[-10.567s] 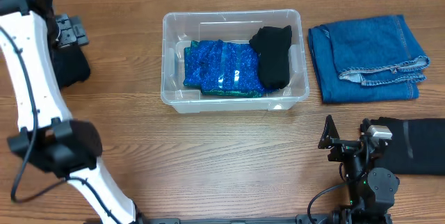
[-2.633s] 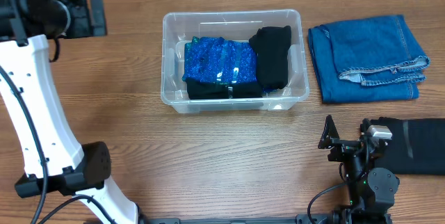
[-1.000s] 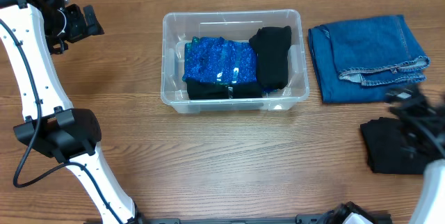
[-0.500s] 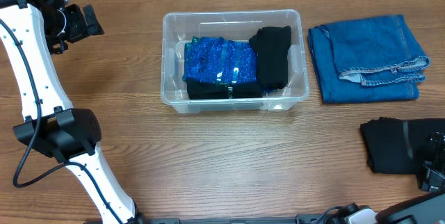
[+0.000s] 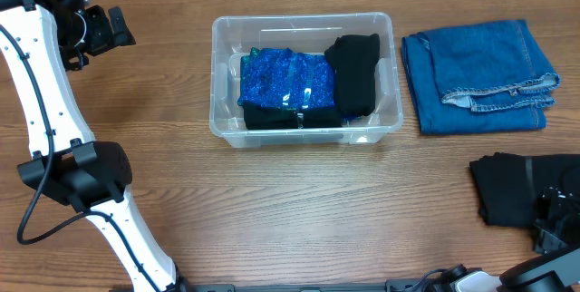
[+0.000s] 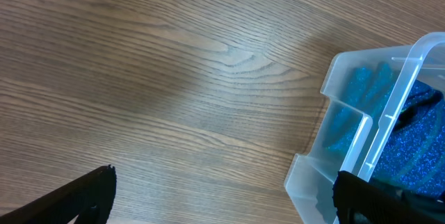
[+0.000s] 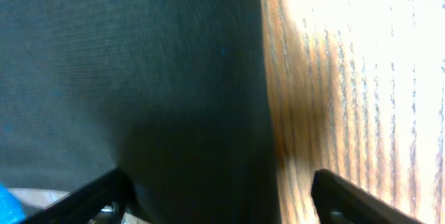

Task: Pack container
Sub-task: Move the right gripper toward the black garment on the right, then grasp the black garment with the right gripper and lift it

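Observation:
The clear container (image 5: 218, 74) stands at the table's middle back, holding a sparkly blue cloth (image 5: 285, 82) and black garments (image 5: 355, 73). A folded black garment (image 5: 512, 188) lies at the front right. My right gripper (image 5: 557, 212) is down on its near right part. In the right wrist view the black garment (image 7: 139, 78) fills the left, and its edge lies between the wide-apart fingers of the right gripper (image 7: 222, 196), which is open. My left gripper (image 5: 113, 27) hovers at the far left, open and holding nothing (image 6: 222, 197); the container's corner (image 6: 348, 147) shows at its right.
Folded blue jeans (image 5: 480, 74) lie to the right of the container at the back. The left arm's white links (image 5: 45, 120) rise along the left side. Bare wood (image 7: 348, 78) shows beside the black garment.
The right arm has swung from above the black garment to its near right end and come down onto it. Its jaws have narrowed a little. The left arm has shifted a little sideways.

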Controlling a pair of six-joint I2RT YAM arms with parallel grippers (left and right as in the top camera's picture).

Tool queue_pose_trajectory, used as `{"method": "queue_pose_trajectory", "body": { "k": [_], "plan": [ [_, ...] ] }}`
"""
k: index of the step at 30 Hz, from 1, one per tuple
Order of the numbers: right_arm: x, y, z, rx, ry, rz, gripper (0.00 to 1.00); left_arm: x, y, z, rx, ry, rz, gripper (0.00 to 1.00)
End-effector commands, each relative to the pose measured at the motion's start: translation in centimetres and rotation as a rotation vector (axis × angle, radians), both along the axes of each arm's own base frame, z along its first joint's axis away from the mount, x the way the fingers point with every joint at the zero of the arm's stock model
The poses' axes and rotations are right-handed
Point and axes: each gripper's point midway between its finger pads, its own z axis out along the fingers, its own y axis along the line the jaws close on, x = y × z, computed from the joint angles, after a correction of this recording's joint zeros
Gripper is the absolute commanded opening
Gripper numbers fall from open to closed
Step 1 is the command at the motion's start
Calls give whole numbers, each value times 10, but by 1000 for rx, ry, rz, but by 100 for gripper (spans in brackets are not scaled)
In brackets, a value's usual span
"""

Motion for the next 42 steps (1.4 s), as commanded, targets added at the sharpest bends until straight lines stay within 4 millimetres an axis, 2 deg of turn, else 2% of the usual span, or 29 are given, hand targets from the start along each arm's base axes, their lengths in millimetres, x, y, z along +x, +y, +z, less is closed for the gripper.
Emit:
{"method": "queue_pose_trajectory", "body": {
  "k": [1, 5, 6, 8, 9, 10, 12, 16, 19, 21, 24, 28, 30, 34, 36, 37, 38, 42],
  "plan": [
    [-7, 7, -18, -13, 15, 1, 80, 1, -3, 2, -12, -7, 4, 100],
    [-5, 4, -21, -37, 0, 2, 72, 1, -3, 2, -12, -7, 5, 100],
    [-1, 2, -19, -50, -19, 14, 66, 1, -3, 2, -12, -7, 4, 100],
    [12, 0, -14, -77, -79, 81, 50, 1, -3, 2, -11, -7, 4, 100],
    [18, 0, -12, -88, -101, 107, 33, 1, -3, 2, -12, -7, 5, 100],
    [22, 0, -11, -96, -108, 119, 27, 1, -3, 2, -11, -7, 5, 100],
    [31, 3, -10, -110, -116, 153, 4, 1, -3, 2, -12, -7, 4, 100],
    [49, 7, -4, -123, -161, 205, 4, 1, -3, 2, -12, -7, 4, 100],
    [75, 10, 21, -102, -304, 254, 4, 1, -3, 2, -12, -7, 4, 100],
    [92, 8, 54, -119, -411, 293, 4, 1, -3, 2, -12, -7, 5, 100],
    [103, 7, 94, -176, -477, 329, 4, 1, -3, 2, -12, -7, 4, 100],
    [118, 21, 175, -322, -590, 434, 4, 1, -3, 2, -12, -7, 4, 100],
    [121, 30, 205, -378, -633, 487, 4, 1, -3, 2, -12, -7, 5, 100],
    [129, 71, 280, -515, -779, 678, 4, 1, -3, 2, -11, -7, 4, 100],
    [134, 110, 319, -564, -896, 818, 4, 1, -3, 2, -12, -7, 4, 100],
    [136, 125, 330, -584, -942, 884, 4, 1, -3, 2, -12, -7, 5, 100],
    [139, 149, 341, -603, -1004, 980, 4, 1, -3, 2, -11, -7, 4, 100],
    [148, 227, 354, -658, -1141, 1309, 4, 1, -3, 2, -11, -7, 4, 100]
  ]
}}
